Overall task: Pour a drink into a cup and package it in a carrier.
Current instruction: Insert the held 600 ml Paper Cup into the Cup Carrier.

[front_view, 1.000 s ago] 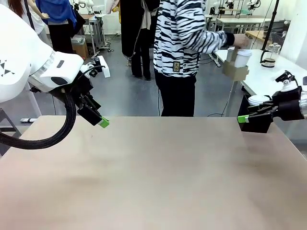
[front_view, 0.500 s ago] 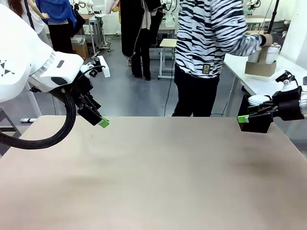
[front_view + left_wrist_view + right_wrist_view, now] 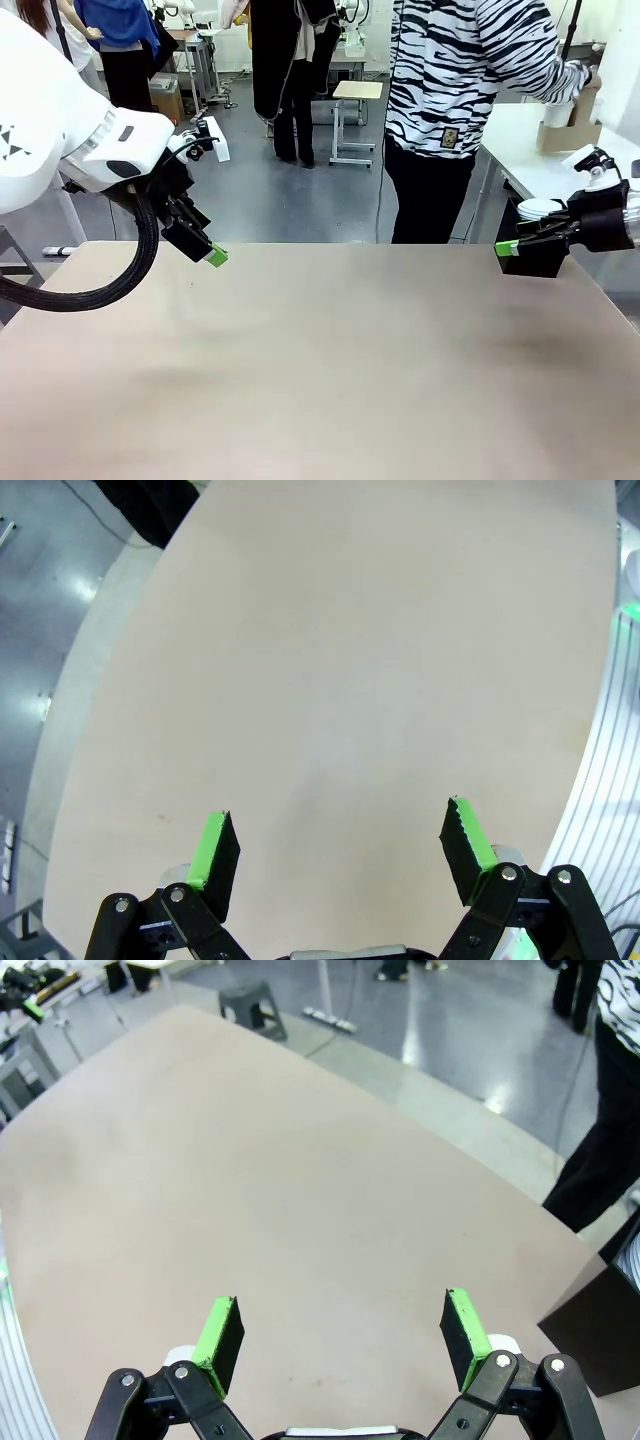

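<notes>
The brown cardboard carrier (image 3: 570, 136) is on the white side table at the far right, with the white cup (image 3: 557, 113) standing in it. A person in a striped top (image 3: 460, 70) reaches an arm to it. The jug with the drink is hidden. My left gripper (image 3: 216, 256) hovers over the far left of the tan table (image 3: 320, 350). In its wrist view the left gripper (image 3: 340, 845) is open with nothing between the fingers. My right gripper (image 3: 507, 247) hangs at the table's far right edge. Its wrist view shows the right gripper (image 3: 340, 1332) open and empty too.
A black box (image 3: 535, 258) stands just beyond the right gripper at the table's far right corner, also seen as the black box (image 3: 590, 1325) in the right wrist view. White discs lie inside it. A stool (image 3: 355, 92) and other people stand farther back.
The person has stepped to the right, carrying the carrier with the cup over to the side table. Neither arm has moved.
</notes>
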Controlling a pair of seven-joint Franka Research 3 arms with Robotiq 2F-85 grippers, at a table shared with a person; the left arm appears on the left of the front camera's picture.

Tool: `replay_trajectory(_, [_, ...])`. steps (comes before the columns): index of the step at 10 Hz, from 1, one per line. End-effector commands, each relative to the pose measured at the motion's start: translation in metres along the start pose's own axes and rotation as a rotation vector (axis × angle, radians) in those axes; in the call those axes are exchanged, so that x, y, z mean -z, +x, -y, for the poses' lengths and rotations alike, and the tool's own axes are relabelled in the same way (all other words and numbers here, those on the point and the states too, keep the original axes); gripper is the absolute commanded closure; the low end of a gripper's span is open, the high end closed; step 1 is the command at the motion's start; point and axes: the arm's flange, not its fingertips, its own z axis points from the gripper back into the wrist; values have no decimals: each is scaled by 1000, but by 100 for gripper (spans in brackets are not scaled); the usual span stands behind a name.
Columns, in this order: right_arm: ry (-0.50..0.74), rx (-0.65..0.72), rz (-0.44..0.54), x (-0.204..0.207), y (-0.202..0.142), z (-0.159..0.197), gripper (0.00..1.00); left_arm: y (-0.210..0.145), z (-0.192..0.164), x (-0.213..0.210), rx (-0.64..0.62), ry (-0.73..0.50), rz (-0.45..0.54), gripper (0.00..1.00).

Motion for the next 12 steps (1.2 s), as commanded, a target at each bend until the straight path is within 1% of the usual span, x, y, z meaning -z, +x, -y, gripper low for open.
replay_trajectory(1, [9,-18,8,-1,-3,1,0,1,-1,-1,-6,3,-7,0])
replay_trajectory(12, [9,-18,8,-1,-3,1,0,1,-1,-1,-6,3,-7,0])
